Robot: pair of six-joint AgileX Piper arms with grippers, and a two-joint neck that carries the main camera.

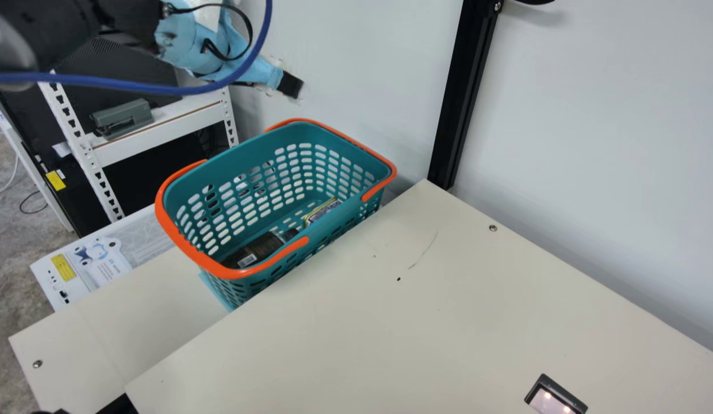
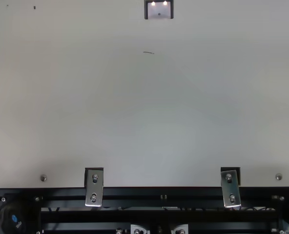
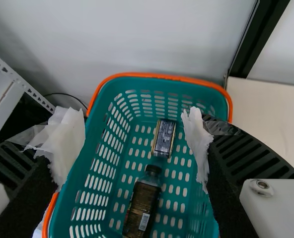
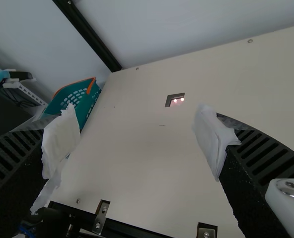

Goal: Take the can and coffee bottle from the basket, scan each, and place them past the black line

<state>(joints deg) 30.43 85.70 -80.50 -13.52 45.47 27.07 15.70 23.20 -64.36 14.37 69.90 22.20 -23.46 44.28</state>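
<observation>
My left gripper (image 1: 290,84) hangs above the far end of the teal basket (image 1: 236,167) in the main view. In the left wrist view my left gripper (image 3: 134,141) is open over the basket, its taped fingers wide apart with nothing held. The coffee bottle (image 3: 142,208), dark with a black cap, lies on the basket floor; beyond its cap lies the can (image 3: 164,138). Both show through the basket's mouth in the main view, bottle (image 1: 259,250) and can (image 1: 322,211). My right gripper (image 4: 137,141) is open and empty above the table. A small lit scanner (image 4: 175,100) sits in the tabletop.
The basket's orange handles (image 1: 181,241) lie along its rim, beside the cream table's edge (image 1: 356,322). Behind the table rise a pale wall and a black post (image 1: 466,92). A white shelf frame (image 1: 161,135) stands at the left. Metal brackets (image 2: 94,186) line the table's front edge.
</observation>
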